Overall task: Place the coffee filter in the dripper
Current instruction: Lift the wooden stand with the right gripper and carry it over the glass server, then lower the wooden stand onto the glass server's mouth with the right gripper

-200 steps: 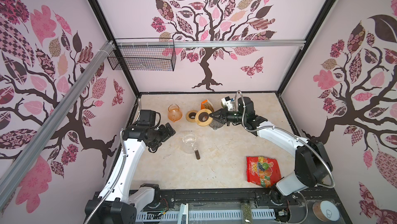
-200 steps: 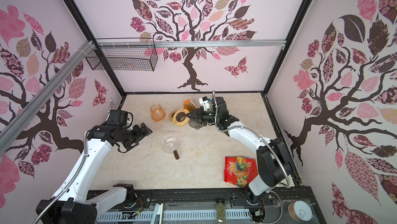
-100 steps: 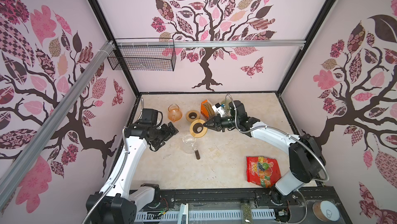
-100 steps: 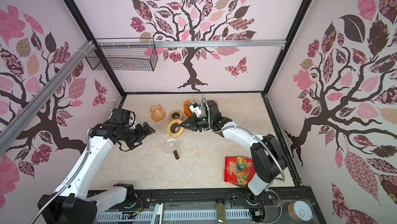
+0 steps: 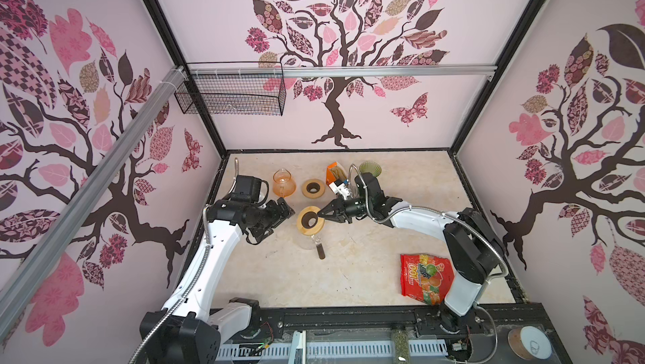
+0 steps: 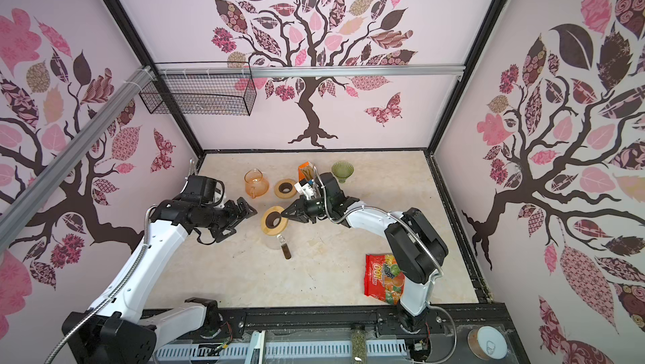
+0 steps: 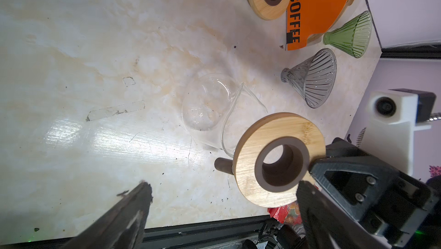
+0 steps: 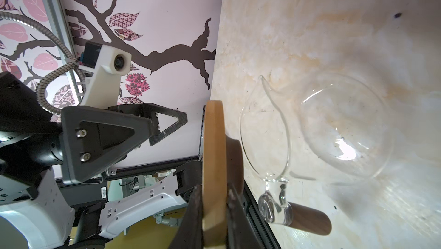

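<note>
Left wrist view: the right claw [image 7: 310, 167] pinched a wooden ring [image 7: 248, 164] just above the glass carafe [image 7: 205, 102], the left claw [image 7: 223, 185] gaping wide beside it. Beyond them, the coffee filter pack [image 7: 315, 16], grey dripper [image 7: 312, 78] and green dripper [image 7: 350, 34] sat untouched, filter placement not yet begun.

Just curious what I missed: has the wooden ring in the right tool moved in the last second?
Yes. The held wooden ring in the right tool moved away from the resting wooden ring, toward the clear glass server.
</note>
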Motion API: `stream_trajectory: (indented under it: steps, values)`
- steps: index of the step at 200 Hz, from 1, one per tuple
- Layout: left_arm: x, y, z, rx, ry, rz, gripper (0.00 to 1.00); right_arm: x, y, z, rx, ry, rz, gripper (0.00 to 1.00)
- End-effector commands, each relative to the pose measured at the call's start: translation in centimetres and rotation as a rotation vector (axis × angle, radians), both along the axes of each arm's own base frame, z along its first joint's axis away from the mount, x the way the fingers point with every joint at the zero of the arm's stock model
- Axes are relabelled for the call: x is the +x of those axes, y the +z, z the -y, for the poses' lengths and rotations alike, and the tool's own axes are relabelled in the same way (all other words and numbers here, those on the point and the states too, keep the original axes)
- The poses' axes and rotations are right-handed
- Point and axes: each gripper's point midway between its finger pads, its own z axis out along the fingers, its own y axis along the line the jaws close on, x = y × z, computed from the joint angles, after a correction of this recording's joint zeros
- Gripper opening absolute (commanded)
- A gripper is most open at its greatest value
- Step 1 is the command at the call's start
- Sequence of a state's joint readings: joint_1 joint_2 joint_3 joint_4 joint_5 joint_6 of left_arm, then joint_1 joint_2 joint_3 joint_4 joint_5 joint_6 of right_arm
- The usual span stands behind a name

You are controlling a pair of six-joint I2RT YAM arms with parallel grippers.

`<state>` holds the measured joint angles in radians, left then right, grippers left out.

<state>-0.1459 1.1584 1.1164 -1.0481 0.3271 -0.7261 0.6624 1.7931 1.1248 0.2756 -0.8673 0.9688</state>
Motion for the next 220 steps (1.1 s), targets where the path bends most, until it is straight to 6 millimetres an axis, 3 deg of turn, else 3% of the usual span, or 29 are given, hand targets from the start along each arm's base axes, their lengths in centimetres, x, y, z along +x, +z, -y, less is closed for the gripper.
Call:
stream_trajectory:
  steps: [1,220]
  values:
    - [-0.1,-0.8,0.4,-0.005,-0.019,-0.011,0.98,0.8,1.6,-1.2,0.051,0.009,0.051,0.00]
    - [-0.3,-1.4,0.4,-0.004,-0.024,-0.029,0.98,1.5,-2.3,-1.4,0.032,-0.022,0.020,0.00]
